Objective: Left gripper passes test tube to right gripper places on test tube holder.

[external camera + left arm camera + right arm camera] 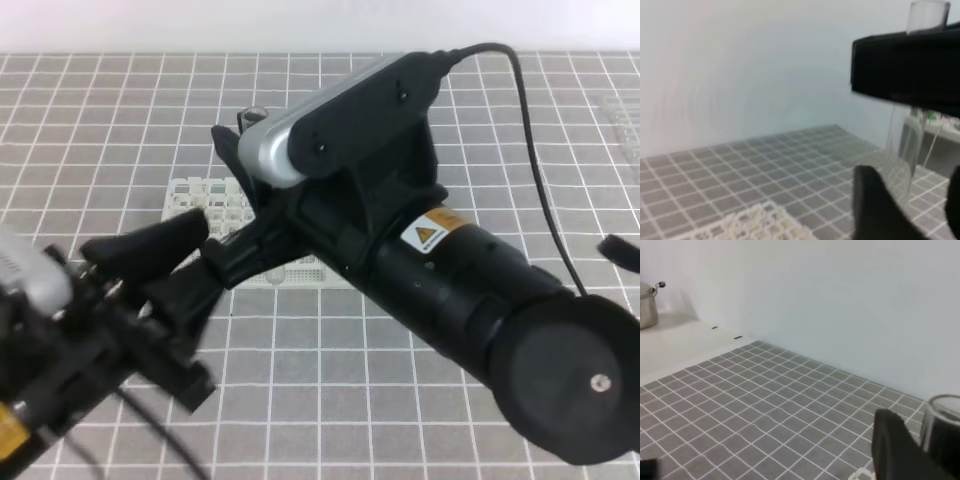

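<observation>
The grey tiled desk (400, 380) with white grout lines carries a white plastic lattice test tube holder (215, 205), lying flat and largely hidden behind the arms. The right gripper (240, 145), a black two-finger claw on a thick black arm with a silver-grey camera block and a yellow warning label, reaches diagonally from lower right toward centre, over the holder. Its fingers are narrowed on the test tube (907, 145), a slim clear glass tube held upright, with its open rim standing above the fingers in both wrist views. The left gripper (165, 250), a black claw on the blurred arm at lower left, sits just beside it; its fingers appear parted and apart from the tube, though blur limits certainty. The handover seems complete. To do the placement well, the left arm should clear away first; the right should then keep the tube vertical, centre its rounded end over one square hole, and lower slowly.
</observation>
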Available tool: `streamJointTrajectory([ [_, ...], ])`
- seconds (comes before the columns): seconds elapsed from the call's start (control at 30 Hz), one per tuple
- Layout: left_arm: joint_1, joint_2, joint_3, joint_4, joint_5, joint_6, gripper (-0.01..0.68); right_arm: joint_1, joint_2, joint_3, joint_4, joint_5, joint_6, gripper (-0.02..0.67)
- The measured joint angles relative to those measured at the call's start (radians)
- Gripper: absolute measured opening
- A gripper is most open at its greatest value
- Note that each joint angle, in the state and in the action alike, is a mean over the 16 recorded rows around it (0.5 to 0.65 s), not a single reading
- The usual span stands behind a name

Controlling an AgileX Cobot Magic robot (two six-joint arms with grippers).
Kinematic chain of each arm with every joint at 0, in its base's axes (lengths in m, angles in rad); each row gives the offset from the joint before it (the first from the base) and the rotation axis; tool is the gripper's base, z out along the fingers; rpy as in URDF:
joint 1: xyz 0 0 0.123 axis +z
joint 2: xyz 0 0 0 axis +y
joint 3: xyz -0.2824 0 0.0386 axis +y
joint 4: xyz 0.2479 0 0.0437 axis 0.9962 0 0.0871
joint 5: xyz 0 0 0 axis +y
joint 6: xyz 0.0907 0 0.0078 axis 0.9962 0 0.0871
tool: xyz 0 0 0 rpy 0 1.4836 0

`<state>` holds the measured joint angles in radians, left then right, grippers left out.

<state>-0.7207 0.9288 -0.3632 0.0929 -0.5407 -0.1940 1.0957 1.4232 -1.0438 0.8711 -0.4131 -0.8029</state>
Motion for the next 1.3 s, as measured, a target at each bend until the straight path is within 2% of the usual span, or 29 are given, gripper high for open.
streamJointTrajectory([
  [0.17, 0.0, -0.195, 0.0, 0.0, 0.215, -0.003, 0.104, 0.0, -0.015, 0.0, 0.01, 0.015, -0.014, 0.09],
  [0.3, 0.0, -0.368, 0.0, 0.0, 0.438, -0.003, 0.024, 0.0, -0.022, 0.0, 0.012, 0.035, -0.02, 0.09],
  [0.5, 0.0, -0.61, 0.003, -0.002, 0.713, -0.003, 0.003, 0.0, -0.024, 0.0, 0.013, 0.072, -0.023, 0.09],
  [0.67, 0.0, -0.772, 0.032, -0.008, 0.845, -0.003, 0.0, 0.0, -0.024, 0.0, 0.013, 0.1, -0.023, 0.09],
  [0.8, 0.0, -0.857, 0.086, -0.018, 0.857, -0.003, 0.0, 0.0, -0.024, 0.0, 0.013, 0.114, -0.023, 0.09],
  [0.93, 0.0, -0.901, 0.165, -0.029, 0.784, -0.003, 0.0, 0.0, -0.024, 0.0, 0.013, 0.124, -0.023, 0.09],
  [1.3, 0.0, -0.915, 0.348, -0.046, 0.657, -0.007, 0.0, 0.0, -0.024, 0.0, 0.013, 0.136, -0.023, 0.09],
])
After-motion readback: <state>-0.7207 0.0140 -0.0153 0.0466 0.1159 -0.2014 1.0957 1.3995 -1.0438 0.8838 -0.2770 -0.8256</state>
